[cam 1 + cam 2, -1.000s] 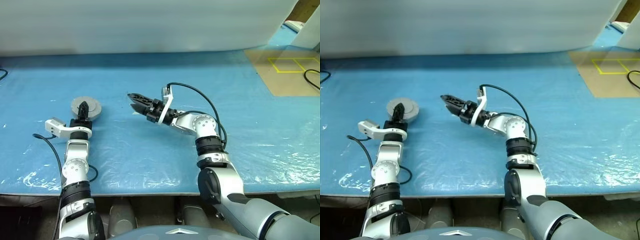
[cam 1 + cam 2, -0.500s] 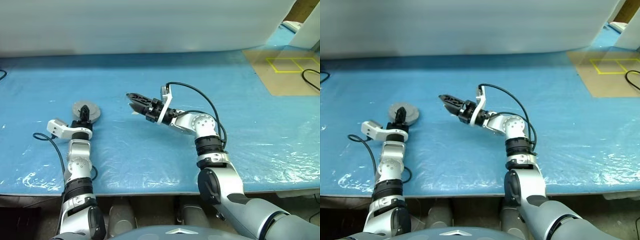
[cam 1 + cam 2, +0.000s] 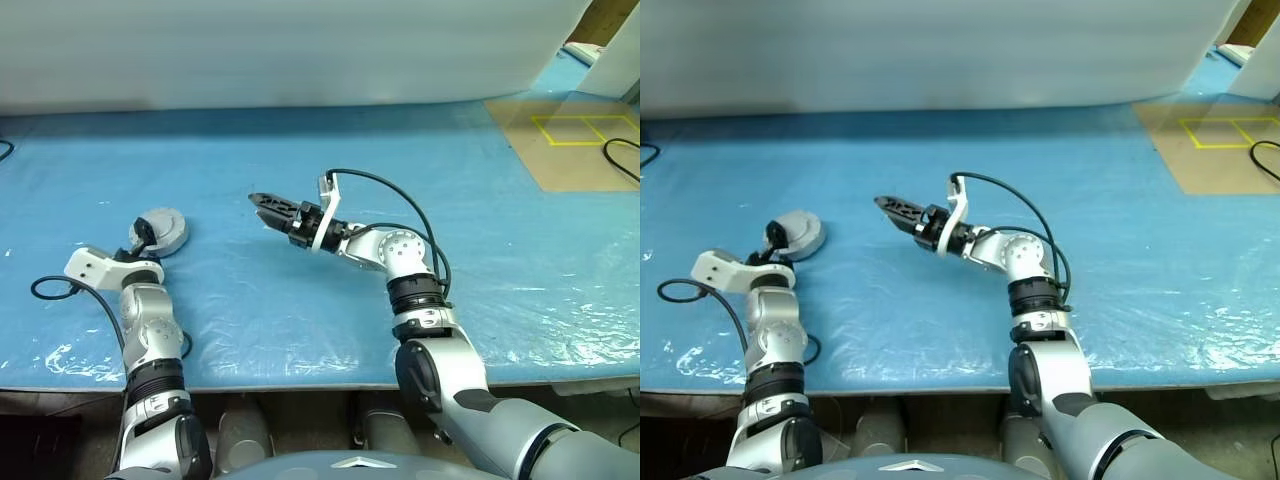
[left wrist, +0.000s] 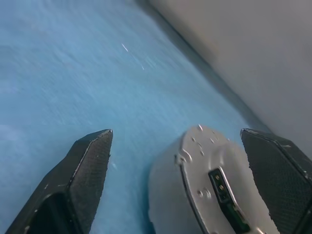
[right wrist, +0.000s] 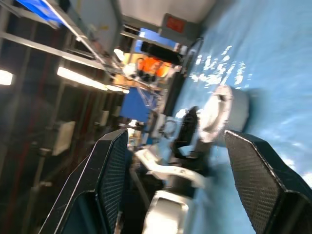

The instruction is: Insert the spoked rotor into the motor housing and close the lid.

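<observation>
Head views, assembly: closed motor housing [image 3: 160, 232] resting flat on the blue tabletop [image 3: 300, 300], plain grey lid [image 3: 798, 229] facing up; spoked rotor judged to sit inside, since none lies loose on the sheet.
Head views, left gripper [image 3: 141, 235]: at the near-left edge of the housing, fingers spread and clear of the rim, apparently opened wider to grasp the housing.
Head views, right gripper [image 3: 268, 205]: held above the sheet, well apart from the housing, pointing toward it; empty, fingers parted, seemingly waiting out of the way.
Left wrist view, housing: grey shell [image 4: 204, 190] lying between the two black fingers [image 4: 85, 170], a gap on the left side only; a small connector visible on the shell wall.
Right wrist view, fingers: two black fingers [image 5: 112, 165] apart with nothing between them; beyond, the housing [image 5: 222, 109] with the left gripper [image 5: 187, 129] just beside it.
Task state: insertion and lid closing judged finished; left gripper still to grasp the housing.
</observation>
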You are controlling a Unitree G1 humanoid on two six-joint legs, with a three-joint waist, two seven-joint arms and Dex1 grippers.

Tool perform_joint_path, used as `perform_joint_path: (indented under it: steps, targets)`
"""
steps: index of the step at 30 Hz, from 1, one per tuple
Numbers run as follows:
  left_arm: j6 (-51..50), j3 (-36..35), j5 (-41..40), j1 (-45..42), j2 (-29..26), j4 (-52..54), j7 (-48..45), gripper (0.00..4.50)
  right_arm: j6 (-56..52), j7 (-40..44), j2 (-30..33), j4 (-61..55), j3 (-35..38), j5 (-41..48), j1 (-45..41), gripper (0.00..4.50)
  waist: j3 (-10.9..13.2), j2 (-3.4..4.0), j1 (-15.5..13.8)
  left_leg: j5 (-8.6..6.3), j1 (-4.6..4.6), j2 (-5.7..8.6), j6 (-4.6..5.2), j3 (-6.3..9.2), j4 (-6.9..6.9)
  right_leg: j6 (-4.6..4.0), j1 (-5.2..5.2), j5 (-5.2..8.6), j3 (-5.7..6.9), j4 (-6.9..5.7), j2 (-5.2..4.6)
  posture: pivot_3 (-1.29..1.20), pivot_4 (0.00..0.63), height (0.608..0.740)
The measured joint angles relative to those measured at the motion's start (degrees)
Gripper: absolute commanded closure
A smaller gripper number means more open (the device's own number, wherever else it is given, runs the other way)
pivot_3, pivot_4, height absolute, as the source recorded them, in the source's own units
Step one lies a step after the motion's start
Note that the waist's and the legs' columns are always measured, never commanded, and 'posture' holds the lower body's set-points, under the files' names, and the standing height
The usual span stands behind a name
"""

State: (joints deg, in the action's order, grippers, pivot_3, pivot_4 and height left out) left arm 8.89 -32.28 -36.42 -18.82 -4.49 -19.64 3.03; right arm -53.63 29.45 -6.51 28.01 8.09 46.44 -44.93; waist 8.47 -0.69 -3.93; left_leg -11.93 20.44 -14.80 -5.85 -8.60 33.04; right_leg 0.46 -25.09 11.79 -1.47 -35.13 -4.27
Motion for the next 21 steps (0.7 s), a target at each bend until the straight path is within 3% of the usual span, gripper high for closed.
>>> perform_joint_path:
  steps: [9,15,21]
  targets:
    - [2.8,3.4,0.8,7.2,-2.9,14.8,-10.7,0.06,27.7,8.4,1.5,-4.6,-14.2,-19.8,6.0,1.16,0.0,-0.22,0.0,0.0,0.1,-0.01,0.0,0.02,0.0,-0.19,-0.03,0.11,0.06,0.08,-0.03,0.0,0.15,0.74]
    - [-3.9,9.8,-2.0,15.5,-9.7,26.7,-24.1,0.06,38.9,11.1,5.5,-4.6,-16.7,-26.9,7.8,1.16,0.0,-0.22,0.1,-0.01,0.06,-0.02,0.01,0.0,0.0,-0.21,-0.04,0.13,0.03,0.06,-0.01,0.0,0.15,0.74]
    - [-9.6,15.5,-0.3,21.4,-18.6,31.2,-35.1,0.06,42.9,16.3,11.4,-8.1,-17.1,-28.8,9.6,1.16,0.0,-0.19,0.4,-0.01,-0.03,-0.03,0.02,-0.04,-0.03,-0.22,-0.02,0.14,-0.03,0.06,0.03,0.0,0.15,0.74]
